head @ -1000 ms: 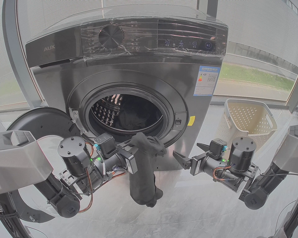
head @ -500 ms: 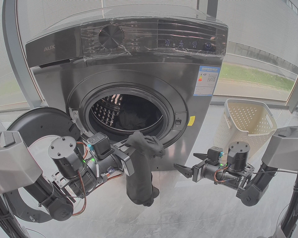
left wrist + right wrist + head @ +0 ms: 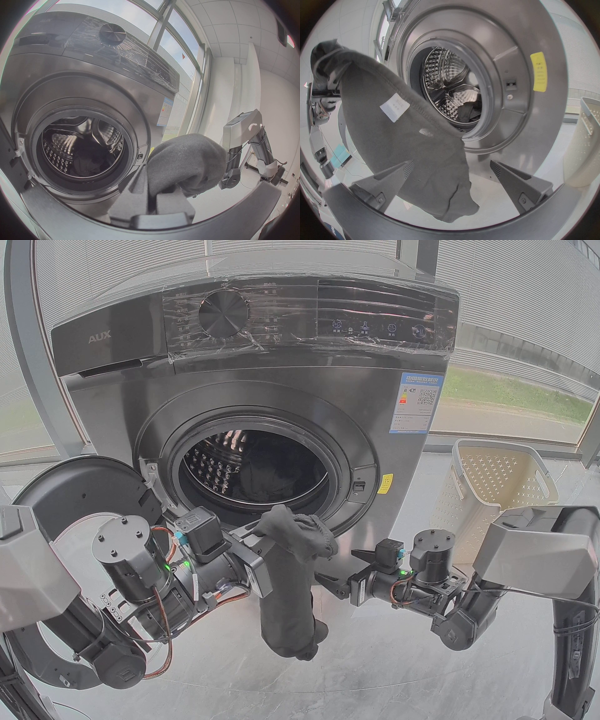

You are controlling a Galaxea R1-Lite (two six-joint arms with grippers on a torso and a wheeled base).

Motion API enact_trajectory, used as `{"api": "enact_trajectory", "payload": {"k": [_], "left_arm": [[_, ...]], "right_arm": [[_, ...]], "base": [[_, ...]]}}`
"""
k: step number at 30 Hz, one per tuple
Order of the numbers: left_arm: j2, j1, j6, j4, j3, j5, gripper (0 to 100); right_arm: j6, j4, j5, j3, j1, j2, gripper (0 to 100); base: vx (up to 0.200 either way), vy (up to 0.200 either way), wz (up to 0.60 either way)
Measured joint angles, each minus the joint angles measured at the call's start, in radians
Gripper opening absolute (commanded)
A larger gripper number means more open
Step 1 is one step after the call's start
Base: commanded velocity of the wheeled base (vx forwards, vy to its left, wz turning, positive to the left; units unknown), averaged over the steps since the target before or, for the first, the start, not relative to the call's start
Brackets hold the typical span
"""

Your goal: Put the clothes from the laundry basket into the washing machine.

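Your left gripper (image 3: pixel 261 539): clamped on bunched top of dark grey garment (image 3: pixel 289 599), just in front of and below lip of drum opening (image 3: pixel 256 468).
Garment: charcoal, soft knit look, hangs straight down from grip in one long fold. White label (image 3: pixel 394 107) beside stitched seam.
Your right gripper (image 3: pixel 340 568): jaws spread wide, holding nothing, just beside hanging cloth on its right.
Washing machine (image 3: pixel 262 384): door (image 3: pixel 81 490) swung open to left; dark clothes (image 3: pixel 269 474) lie in drum.
Laundry basket (image 3: pixel 500 484): cream, perforated, on floor right of machine.
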State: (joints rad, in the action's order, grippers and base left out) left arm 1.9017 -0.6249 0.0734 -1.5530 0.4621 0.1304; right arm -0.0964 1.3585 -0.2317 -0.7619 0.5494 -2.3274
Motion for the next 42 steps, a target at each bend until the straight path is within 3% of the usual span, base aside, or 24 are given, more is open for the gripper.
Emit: {"api": "enact_trajectory", "payload": {"k": [9, 17, 26, 30, 31, 42], "left_arm": [[-0.001, -0.001, 0.001, 0.000, -0.013, 0.000, 0], [-0.001, -0.001, 0.000, 0.000, -0.021, 0.000, 0], [-0.001, -0.001, 0.000, 0.000, -0.034, 0.000, 0], [-0.001, 0.003, 0.000, 0.000, -0.035, 0.000, 0], [-0.001, 0.004, 0.000, 0.000, -0.035, 0.000, 0], [-0.001, 0.010, 0.002, 0.000, -0.033, -0.003, 0]], "right_arm": [[0.001, 0.002, -0.039, -0.106, 0.035, -0.078, 100], [0.006, 0.013, -0.059, -0.152, 0.054, -0.099, 100], [0.023, 0.035, -0.129, -0.193, 0.062, -0.119, 100], [0.031, 0.082, -0.137, -0.195, 0.064, -0.137, 100], [0.032, 0.097, -0.138, -0.196, 0.065, -0.141, 0], [0.031, 0.123, -0.137, -0.153, 0.066, -0.149, 0]], "base": [[0.000, 0.000, 0.00], [0.000, 0.000, 0.00], [0.000, 0.000, 0.00], [0.000, 0.000, 0.00], [0.000, 0.000, 0.00], [0.000, 0.000, 0.00]]}}
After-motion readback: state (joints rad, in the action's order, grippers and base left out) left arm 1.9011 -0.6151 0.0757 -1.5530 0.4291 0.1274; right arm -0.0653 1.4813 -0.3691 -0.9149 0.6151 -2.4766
